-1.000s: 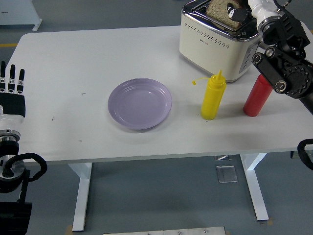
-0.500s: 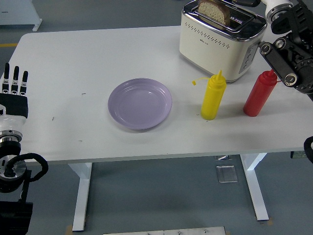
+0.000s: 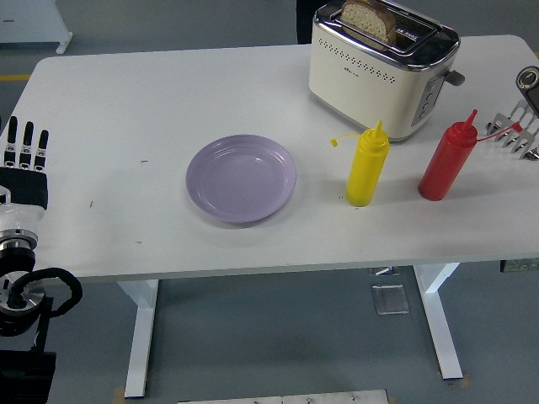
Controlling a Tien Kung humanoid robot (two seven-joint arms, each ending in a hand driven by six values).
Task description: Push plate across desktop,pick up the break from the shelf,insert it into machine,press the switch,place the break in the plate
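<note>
Toaster (image 3: 383,71), cream with a chrome top, stands at the table's (image 3: 152,93) far right; all places below are given from it. Bread (image 3: 369,18): one brown slice, upright in the toaster's left slot, its top sticking out. Lever (image 3: 454,78): on the toaster's right end, up near the top of its travel. Yellow bottle (image 3: 367,165): just in front of the toaster, upright, cap hanging off to the left. Red bottle (image 3: 448,160): in front of the toaster's right corner, upright, beside the yellow one but apart from it. Plate (image 3: 242,178): lilac, holding nothing, well to the toaster's front left, near the table's middle. Right hand (image 3: 518,135): right of the toaster at the picture's edge, only a dark bit of the arm showing; grip cannot be told. Left hand (image 3: 24,164): far left of the toaster, at the table's left edge, fingers straight and pointing away, holding nothing.
</note>
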